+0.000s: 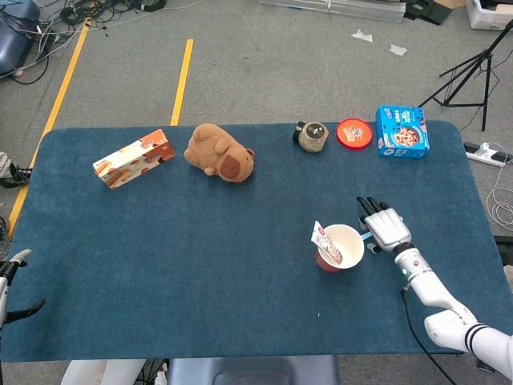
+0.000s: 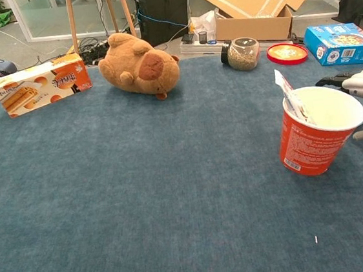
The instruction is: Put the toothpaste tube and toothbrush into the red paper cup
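Left hand (image 1: pixel 12 281) barely in frame at the table's (image 1: pixel 200 265) near-left edge, far left of the red paper cup (image 1: pixel 340 248); open and empty. Toothpaste tube (image 1: pixel 327 244) stands inside the cup, leaning on its left rim. Toothbrush (image 1: pixel 367 236) pokes out right of the cup rim. Right hand (image 1: pixel 386 227) just right of the cup, fingers extended; whether it pinches the toothbrush can't be told.

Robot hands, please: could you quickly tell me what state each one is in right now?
Left robot hand: only its edge shows; open and empty.
Right robot hand: beside the cup, fingers over something light blue; cannot be told whether it grips.
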### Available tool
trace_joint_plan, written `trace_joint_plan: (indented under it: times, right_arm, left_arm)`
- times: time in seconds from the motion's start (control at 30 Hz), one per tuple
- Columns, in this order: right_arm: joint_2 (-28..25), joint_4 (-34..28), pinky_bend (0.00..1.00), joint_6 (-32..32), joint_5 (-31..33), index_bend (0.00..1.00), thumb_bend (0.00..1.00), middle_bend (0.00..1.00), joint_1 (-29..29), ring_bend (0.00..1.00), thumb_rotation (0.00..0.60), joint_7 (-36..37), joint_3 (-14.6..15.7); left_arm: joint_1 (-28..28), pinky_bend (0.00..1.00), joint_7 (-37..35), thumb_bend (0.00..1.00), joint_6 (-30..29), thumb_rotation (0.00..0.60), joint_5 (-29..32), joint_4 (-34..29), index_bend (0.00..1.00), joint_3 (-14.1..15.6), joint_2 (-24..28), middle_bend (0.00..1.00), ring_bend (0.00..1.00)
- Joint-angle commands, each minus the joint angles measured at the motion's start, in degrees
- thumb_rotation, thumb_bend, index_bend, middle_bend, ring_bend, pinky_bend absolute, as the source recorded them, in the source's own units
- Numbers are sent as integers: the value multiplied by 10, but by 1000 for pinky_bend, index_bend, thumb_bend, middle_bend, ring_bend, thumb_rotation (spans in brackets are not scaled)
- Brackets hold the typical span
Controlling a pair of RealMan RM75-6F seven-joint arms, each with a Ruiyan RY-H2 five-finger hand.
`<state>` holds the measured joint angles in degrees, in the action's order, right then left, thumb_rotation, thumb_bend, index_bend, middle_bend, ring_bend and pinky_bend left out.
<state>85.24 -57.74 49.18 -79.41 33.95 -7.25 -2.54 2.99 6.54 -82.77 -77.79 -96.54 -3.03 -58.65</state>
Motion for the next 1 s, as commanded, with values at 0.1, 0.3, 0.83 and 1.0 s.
trace_joint_plan:
  times: [0.1,0.3,0.83,1.0]
  right_arm:
    - [5,3,214,-2,-2,476,145,24,2,0,600,1,2]
    - [10,6,214,-6,-2,476,177,24,4,0,600,1,2]
    - [16,8,214,-11,0,491,212,27,7,0,600,-1,3]
    - [18,10,214,-14,2,504,223,31,8,0,600,-2,3]
  left_arm:
    - [0,246,-1,0,-1,600,-1,-1,163,0,1,311,246]
    - [-1,246,-2,0,-2,600,-1,-1,163,0,1,311,246]
    - [-2,246,-4,0,-4,600,-3,-3,163,-1,2,311,246]
    - [-2,247,-5,0,-6,600,-3,-3,163,-1,3,311,246]
